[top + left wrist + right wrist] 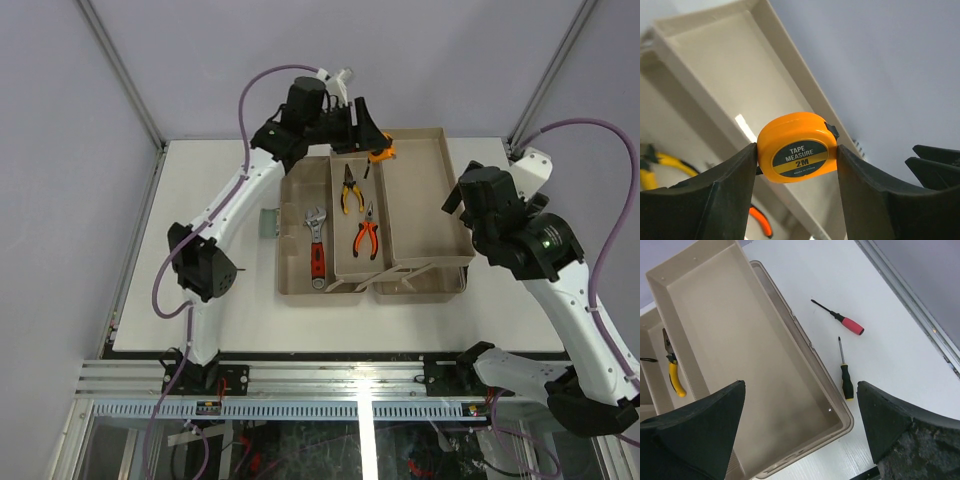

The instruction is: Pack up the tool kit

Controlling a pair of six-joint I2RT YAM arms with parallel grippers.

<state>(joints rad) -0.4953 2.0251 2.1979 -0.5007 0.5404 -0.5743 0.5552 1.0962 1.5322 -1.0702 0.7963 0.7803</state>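
Saw the round orange plastic tape measure (799, 148) pinched tight in the left gripper (796, 151), beige plastic tray (715, 65) below it, edges tucked behind fingers (715, 200). Found right gripper (801, 390) spread wide, holding nothing, above the tray.

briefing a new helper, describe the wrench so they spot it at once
Find the big beige tray. Its leftmost compartment holds one tool, the wrench, lying lengthwise. Unlike the yellow pliers and orange pliers next door, it has a silver head and a single red grip.
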